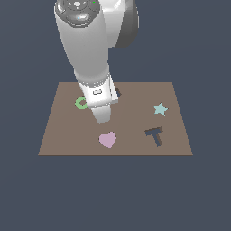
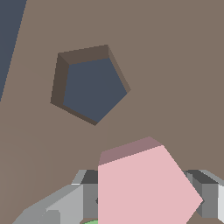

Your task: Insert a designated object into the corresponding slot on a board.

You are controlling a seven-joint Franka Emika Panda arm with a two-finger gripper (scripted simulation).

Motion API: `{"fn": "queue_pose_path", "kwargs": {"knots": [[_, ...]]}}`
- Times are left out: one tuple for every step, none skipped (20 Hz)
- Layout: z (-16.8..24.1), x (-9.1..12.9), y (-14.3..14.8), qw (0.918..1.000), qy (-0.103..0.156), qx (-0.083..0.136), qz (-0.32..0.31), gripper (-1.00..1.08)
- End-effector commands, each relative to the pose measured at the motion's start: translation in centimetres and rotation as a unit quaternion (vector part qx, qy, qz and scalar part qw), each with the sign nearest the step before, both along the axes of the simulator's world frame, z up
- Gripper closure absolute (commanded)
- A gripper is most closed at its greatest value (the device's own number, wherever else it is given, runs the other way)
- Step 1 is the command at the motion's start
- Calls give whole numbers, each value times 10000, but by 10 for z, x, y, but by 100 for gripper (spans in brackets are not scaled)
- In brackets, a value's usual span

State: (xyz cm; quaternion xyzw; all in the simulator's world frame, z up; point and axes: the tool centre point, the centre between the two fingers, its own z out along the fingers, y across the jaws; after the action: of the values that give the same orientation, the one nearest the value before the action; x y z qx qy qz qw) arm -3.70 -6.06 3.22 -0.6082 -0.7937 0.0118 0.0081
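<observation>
Lying flat on dark ground, brown board [image 1: 135, 117].

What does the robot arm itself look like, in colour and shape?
The arm is glossy white-grey with rounded links, a dark grey joint cap on top and a small green dot there. The claw tapers, white-grey with a small dark marking; its fingers are grey and blocky.

bg: plain dark blue-grey void [image 1: 27, 198] | no furn. | even light

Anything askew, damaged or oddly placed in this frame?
Nothing stands out. The light-pink pentagon block sits between the gripper fingers, beside the empty pentagon slot in the flat brown board. The mauve heart lies flat.
</observation>
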Motion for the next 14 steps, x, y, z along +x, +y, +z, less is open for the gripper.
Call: {"fn": "queue_pose_path", "kwargs": {"knots": [[0,-6,6,9982,10,7,604,108],[0,-9,8,9965,16,9,841,108],[-1,-11,10,9942,22,12,1078,108],[-1,-13,12,9914,26,15,1306,108],[-1,-16,15,9882,25,22,1533,108],[0,-18,17,9844,19,30,1758,108],[0,-20,20,9802,12,39,1982,108],[1,-22,22,9754,6,47,2205,108],[1,-24,24,9701,0,54,2426,108],[2,-26,27,9645,-6,61,2639,108],[2,-28,29,9587,-12,67,2842,108],[3,-29,31,9528,-18,72,3036,108],[3,-31,33,9466,-24,77,3222,108],[3,-33,36,9404,-29,81,3399,108]]}}
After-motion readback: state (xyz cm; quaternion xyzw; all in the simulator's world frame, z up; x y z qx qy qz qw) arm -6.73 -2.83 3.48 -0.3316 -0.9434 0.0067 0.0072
